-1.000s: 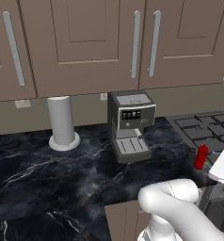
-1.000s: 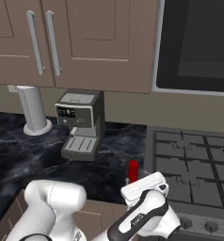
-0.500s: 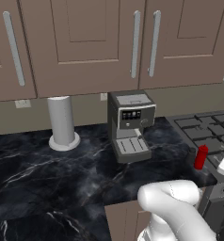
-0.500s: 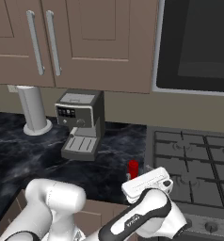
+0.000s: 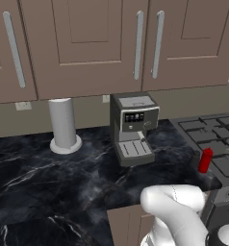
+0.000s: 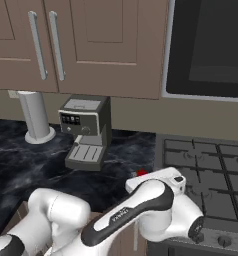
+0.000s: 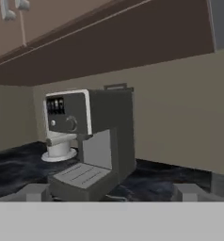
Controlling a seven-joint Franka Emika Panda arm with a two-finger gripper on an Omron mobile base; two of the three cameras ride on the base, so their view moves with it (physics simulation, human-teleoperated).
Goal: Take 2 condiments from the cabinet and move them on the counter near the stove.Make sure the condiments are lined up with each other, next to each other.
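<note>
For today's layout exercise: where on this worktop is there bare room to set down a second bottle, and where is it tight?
Free: the counter between the paper towel holder and coffee machine, and the wide stretch in front of both. Tight: the narrow strip between the coffee machine and the stove, where the red bottle stands by the stove's edge.

Both base views look down on the coffee machine [image 5: 133,127] from the front; the hand view faces it level, close.
</note>
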